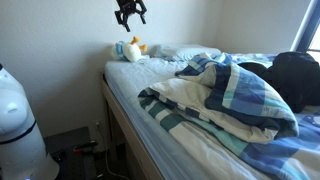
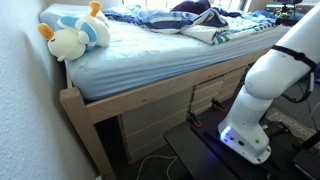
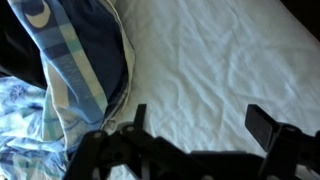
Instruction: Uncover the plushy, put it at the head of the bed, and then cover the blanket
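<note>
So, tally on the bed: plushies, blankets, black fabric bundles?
plushy: 1
blanket: 1
black bundle: 1
Total: 3

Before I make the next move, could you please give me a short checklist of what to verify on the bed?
1. Plushy uncovered: ok. It lies bare on the sheet.
2. Plushy at the head of the bed: ok. It sits at the corner by the wall.
3. Claw open and empty: ok.
4. Claw clear of the plushy: ok. It hangs high above it.
5. Blanket drawn over the plushy: not ok. It is bunched further down the bed, apart from the toy.
</note>
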{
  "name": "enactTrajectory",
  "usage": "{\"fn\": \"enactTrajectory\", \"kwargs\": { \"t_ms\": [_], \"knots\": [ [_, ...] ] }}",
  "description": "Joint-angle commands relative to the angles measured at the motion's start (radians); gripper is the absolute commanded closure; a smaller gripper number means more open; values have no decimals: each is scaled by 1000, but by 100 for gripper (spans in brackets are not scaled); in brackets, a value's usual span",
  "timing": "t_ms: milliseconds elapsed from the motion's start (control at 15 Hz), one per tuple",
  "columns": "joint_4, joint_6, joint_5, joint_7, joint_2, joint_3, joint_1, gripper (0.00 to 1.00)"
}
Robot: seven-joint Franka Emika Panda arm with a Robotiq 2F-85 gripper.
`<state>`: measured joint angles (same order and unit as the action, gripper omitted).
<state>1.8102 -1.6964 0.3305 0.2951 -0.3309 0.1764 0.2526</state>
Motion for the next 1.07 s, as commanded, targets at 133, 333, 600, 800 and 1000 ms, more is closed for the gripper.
{"fn": "enactTrajectory", "kwargs": {
  "t_ms": [133,333,600,800,1000],
  "knots": [
    [69,0,-18,3,-46,-4,-17,0],
    [97,-5,-28,3,-54,0,-11,0],
    [103,-9,-29,-2,-55,-1,-12,0],
    [123,-19,-17,1,-68,-17,-28,0],
    [110,-20,-4,40,-59,-56,-58,0]
  ]
}}
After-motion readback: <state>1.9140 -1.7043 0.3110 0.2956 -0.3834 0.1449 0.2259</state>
